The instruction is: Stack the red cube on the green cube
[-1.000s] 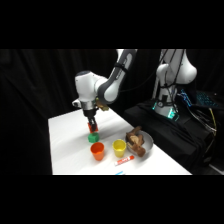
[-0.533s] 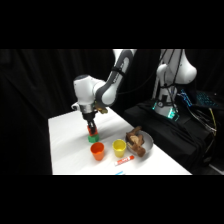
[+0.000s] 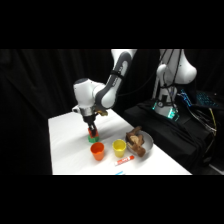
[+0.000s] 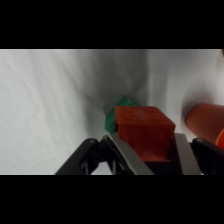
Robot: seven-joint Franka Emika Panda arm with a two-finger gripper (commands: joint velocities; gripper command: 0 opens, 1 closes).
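Right now I have the gripper (image 4: 145, 155) clamped on the red cube (image 4: 144, 131), both fingers (image 4: 126, 156) pressed against its sides. Below it the green cube (image 4: 116, 114) peeks out on the white table (image 3: 67, 145); from the side I see red directly above green, near the orange cup (image 3: 97, 151).

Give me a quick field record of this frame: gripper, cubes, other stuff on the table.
gripper: shut on red cube, low over the table
green cube: on the table, directly under red cube, mostly hidden
stack: contact can't be told
orange cup: upright, near the cubes
yellow cup: upright, beside orange cup
bowl: holds brown items
marker: lying in front of the cups
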